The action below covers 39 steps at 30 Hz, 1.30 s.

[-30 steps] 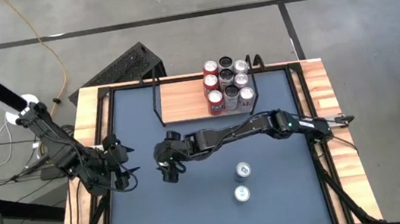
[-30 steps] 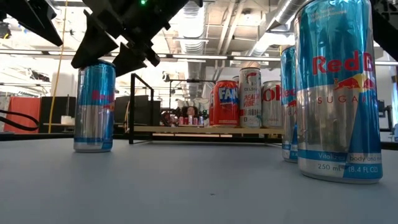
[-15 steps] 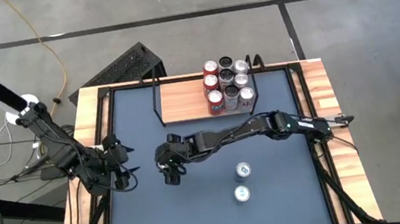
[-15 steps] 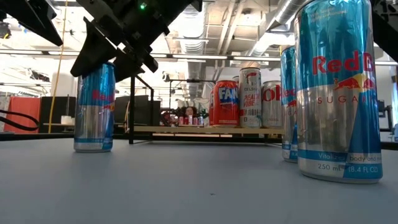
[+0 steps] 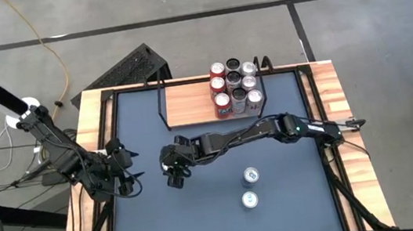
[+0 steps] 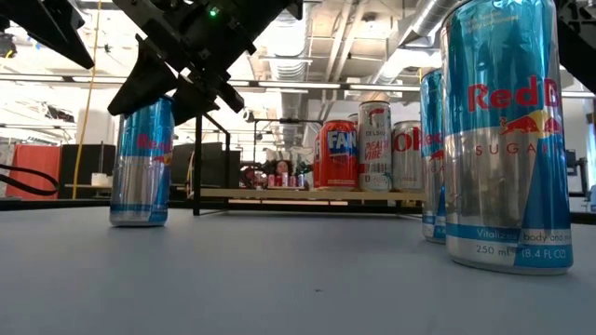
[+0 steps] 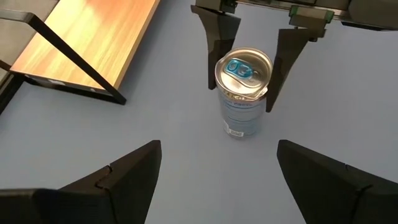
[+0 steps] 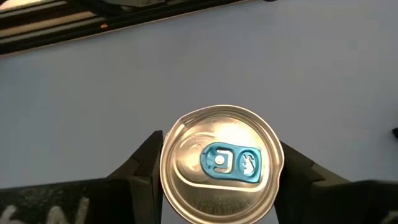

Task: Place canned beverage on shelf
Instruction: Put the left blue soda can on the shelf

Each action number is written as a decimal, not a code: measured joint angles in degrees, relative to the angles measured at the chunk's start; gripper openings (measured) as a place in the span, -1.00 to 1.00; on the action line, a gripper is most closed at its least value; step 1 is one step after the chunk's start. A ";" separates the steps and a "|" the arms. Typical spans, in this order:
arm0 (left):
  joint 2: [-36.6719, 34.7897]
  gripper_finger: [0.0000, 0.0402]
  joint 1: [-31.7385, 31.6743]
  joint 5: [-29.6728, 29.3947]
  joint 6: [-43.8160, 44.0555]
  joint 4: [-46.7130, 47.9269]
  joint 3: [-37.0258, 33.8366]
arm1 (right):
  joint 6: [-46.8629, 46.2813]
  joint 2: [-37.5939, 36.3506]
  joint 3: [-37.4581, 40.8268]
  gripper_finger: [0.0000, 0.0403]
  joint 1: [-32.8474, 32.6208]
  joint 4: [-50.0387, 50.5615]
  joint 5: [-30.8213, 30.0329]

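Nine cans are already standing at the shelf's right end, while the right claw is clamping a blue can left of centre on the counter, two more waiting, left claw idling apart.
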<state>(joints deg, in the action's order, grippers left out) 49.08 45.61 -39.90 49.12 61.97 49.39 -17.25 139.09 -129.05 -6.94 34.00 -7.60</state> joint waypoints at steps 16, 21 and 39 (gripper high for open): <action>-0.02 0.55 0.00 -1.42 0.19 0.02 0.00 | -6.65 -2.22 -5.40 -0.03 2.74 8.25 -5.85; -0.02 0.55 0.00 -1.49 0.13 0.10 0.02 | -8.32 -5.14 -5.79 -0.02 4.73 11.49 -7.02; 0.00 0.55 0.00 -4.11 -0.11 0.24 0.02 | -9.51 -12.28 -5.75 0.00 19.01 19.17 -11.87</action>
<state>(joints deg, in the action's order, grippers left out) 49.08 45.60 -44.01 49.01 62.22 49.41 -26.77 126.80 -134.80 12.07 53.17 -19.46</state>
